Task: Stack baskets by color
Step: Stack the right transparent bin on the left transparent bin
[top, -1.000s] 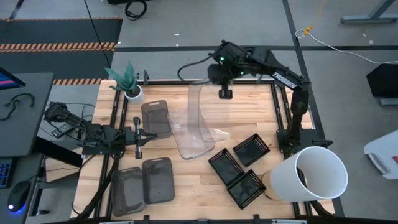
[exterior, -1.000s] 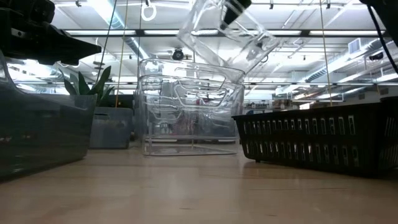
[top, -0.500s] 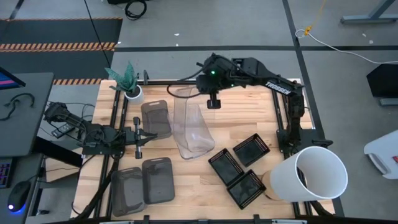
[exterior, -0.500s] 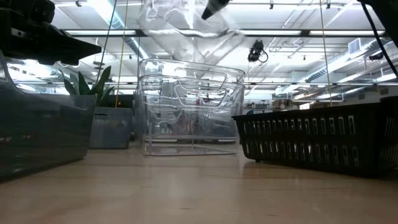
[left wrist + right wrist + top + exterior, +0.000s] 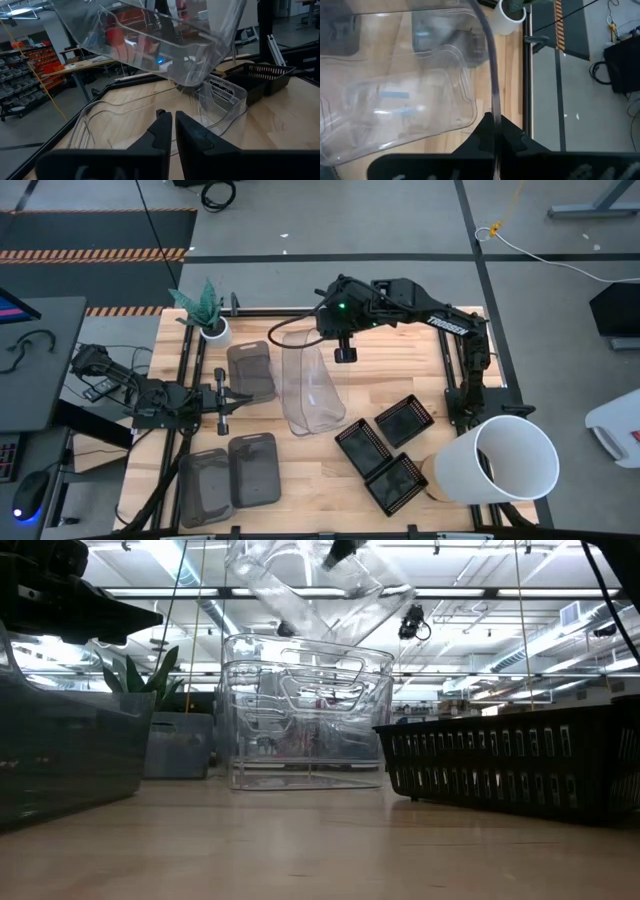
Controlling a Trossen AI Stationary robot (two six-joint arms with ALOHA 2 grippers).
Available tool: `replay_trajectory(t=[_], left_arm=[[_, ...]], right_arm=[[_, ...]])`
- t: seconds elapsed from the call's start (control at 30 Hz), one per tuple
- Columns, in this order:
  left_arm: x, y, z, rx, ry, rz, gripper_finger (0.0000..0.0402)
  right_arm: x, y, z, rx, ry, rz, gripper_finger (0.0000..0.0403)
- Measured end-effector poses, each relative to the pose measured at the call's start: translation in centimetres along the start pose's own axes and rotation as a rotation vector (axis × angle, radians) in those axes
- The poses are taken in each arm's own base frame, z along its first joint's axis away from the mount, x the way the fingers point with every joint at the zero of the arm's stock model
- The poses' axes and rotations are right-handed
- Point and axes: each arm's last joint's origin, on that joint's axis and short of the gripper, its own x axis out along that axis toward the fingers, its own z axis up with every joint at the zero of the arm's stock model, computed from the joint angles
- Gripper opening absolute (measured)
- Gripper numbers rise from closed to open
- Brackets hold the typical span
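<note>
My right gripper [image 5: 343, 354] hangs over the table's far middle, shut on a large clear basket [image 5: 300, 360]. The basket hangs tilted, high in the low view [image 5: 300, 585]. Right under it a second clear basket [image 5: 318, 415] rests on its base on the table [image 5: 305, 715]. Three smoky grey baskets [image 5: 250, 368] [image 5: 205, 485] [image 5: 255, 470] lie at the left. Three black mesh baskets [image 5: 405, 420] [image 5: 362, 445] [image 5: 398, 483] lie at the right. My left gripper [image 5: 222, 398] waits at the left edge, shut and holding nothing [image 5: 173, 131]. My right gripper pinches the held clear basket's wall at its rim [image 5: 493, 107], one finger on each face of the wall. The fingers [image 5: 510, 137] slant down from the table's far right side. The basket hangs tilted below them, clear of the table and of the basket beneath.
A big white bucket [image 5: 505, 460] lies at the near right corner. A small white plant pot [image 5: 213, 330] stands at the far left. Bare wood shows along the far right and the near middle of the table [image 5: 400, 370].
My right gripper has carried the clear basket toward the table's left edge. The basket, still shut in the fingers, tilted and lifted clear, now hangs over the clear basket on the table instead of to its right.
</note>
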Motion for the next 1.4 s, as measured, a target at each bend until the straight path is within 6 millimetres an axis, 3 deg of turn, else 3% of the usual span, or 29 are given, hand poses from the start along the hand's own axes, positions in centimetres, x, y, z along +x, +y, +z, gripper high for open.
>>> replay_trajectory(t=[0.77,1.4], left_arm=[[0.0,0.0,0.0,0.000,0.000,0.000,0.0032],[0.0,0.0,0.0,0.000,0.000,0.000,0.0030]], right_arm=[[3.5,-0.8,-2.2,0.036,0.128,0.052,0.0000],[3.4,-1.2,-3.9,0.128,0.265,0.099,0.0000]])
